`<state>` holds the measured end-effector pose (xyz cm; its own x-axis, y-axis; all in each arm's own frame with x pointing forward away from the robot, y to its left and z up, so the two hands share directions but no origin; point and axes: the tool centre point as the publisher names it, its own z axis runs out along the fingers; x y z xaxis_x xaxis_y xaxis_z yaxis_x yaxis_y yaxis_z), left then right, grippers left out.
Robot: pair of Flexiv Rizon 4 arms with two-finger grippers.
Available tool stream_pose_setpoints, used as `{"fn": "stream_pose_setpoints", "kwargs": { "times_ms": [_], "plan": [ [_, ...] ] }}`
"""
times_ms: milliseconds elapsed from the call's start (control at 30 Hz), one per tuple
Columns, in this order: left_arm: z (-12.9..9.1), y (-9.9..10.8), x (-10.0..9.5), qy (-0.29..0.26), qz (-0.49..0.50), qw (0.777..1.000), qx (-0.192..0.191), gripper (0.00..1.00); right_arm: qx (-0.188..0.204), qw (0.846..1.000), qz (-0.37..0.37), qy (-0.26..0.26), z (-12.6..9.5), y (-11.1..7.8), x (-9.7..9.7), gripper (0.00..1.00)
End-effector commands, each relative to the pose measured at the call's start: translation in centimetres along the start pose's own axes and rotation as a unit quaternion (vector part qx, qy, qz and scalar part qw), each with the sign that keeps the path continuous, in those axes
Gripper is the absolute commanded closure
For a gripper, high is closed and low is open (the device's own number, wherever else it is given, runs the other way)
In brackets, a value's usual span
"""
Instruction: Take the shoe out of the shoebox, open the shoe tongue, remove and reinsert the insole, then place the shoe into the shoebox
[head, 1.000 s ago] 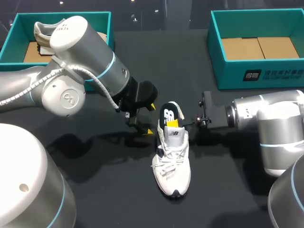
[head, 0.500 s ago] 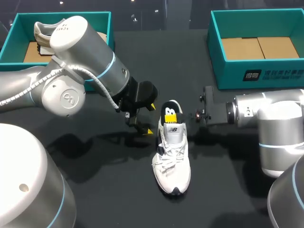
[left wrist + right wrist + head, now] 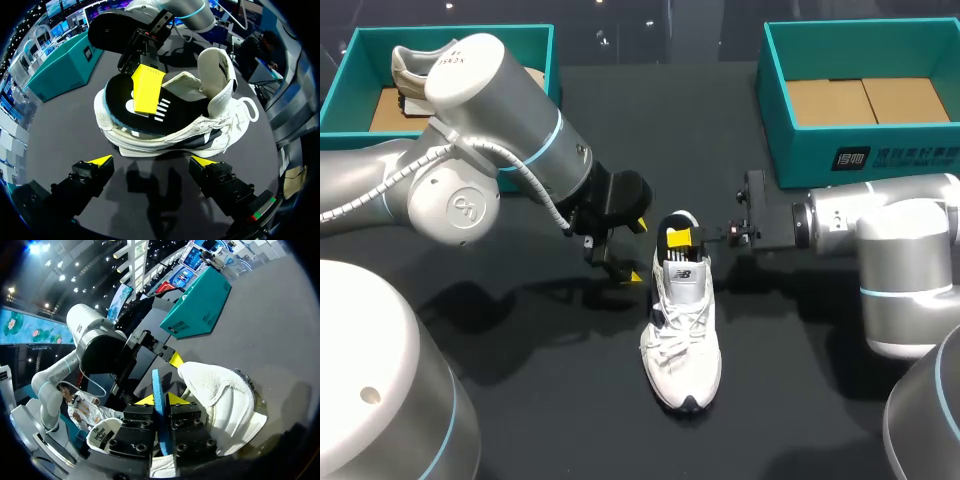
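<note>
A second ago the heel end of the insole (image 3: 670, 228) stood tall out of the shoe (image 3: 682, 330), its black face turned up. Half a second ago it had dropped lower, and the right claw (image 3: 686, 238) had drawn back a little from the shoe. Now that claw has come in again over the heel opening, and much less black shows above the collar. In the right wrist view we see it clenched on the insole, whose blue edge is pinched between the two fingers. In the left wrist view one of those fingers lies on the insole's black face, and the heel end is not yet seated, riding on the collar beside the raised tongue. The left claw (image 3: 638, 250) has not shifted: it hangs released just beside the shoe's heel, touching nothing. The shoe has kept its place, upright on the table (image 3: 570, 420), toe pointing away from both shoeboxes. We judge that reinsertion is under way and nearly done. What seems left is to press the heel end flat, let go, and carry the shoe to the open shoebox (image 3: 800, 160) beyond its heel on the right arm's side.
</note>
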<state>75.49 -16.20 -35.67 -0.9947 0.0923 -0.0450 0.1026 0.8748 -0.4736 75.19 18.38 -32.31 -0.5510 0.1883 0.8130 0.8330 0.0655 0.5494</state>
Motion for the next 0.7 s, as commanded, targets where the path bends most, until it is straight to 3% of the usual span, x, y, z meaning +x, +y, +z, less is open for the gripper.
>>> {"fn": "stream_pose_setpoints", "kwargs": {
  "times_ms": [33, 300, 333, 400, 433, 567, 700],
  "plan": [
    [0.0, 0.0, 0.0, 0.0, 0.0, 1.0, -0.001, 0.0, -0.003, 1.0, 0.01, -0.002, 0.2, -1.5, -0.3, 1.0],
    [0.0, 0.0, 0.0, 0.0, 0.0, 1.0, -0.001, 0.0, -0.004, 1.0, 0.029, -0.01, 0.2, -3.0, 0.0, 1.0],
    [0.0, 0.0, 0.0, 0.0, 0.0, 1.0, -0.001, 0.0, -0.005, 1.0, 0.024, -0.012, 0.1, -2.8, 0.2, 0.96],
    [0.0, 0.0, 0.0, 0.0, 0.0, 1.0, -0.001, 0.0, -0.005, 1.0, 0.013, -0.015, 0.0, -2.2, 0.7, 0.66],
    [0.0, 0.0, 0.0, 0.0, 0.0, 1.0, -0.001, 0.0, -0.005, 1.0, 0.007, -0.015, 0.0, -1.9, 0.9, 0.62],
    [0.0, 0.0, 0.0, 0.0, 0.0, 1.0, -0.001, 0.0, 0.003, 1.0, -0.012, -0.019, -0.1, -0.5, 1.3, 0.52],
    [0.0, 0.0, 0.0, 0.0, 0.0, 1.0, -0.001, 0.0, 0.009, 1.0, -0.02, -0.021, -0.3, 0.6, 1.1, 0.52]
  ]
}}
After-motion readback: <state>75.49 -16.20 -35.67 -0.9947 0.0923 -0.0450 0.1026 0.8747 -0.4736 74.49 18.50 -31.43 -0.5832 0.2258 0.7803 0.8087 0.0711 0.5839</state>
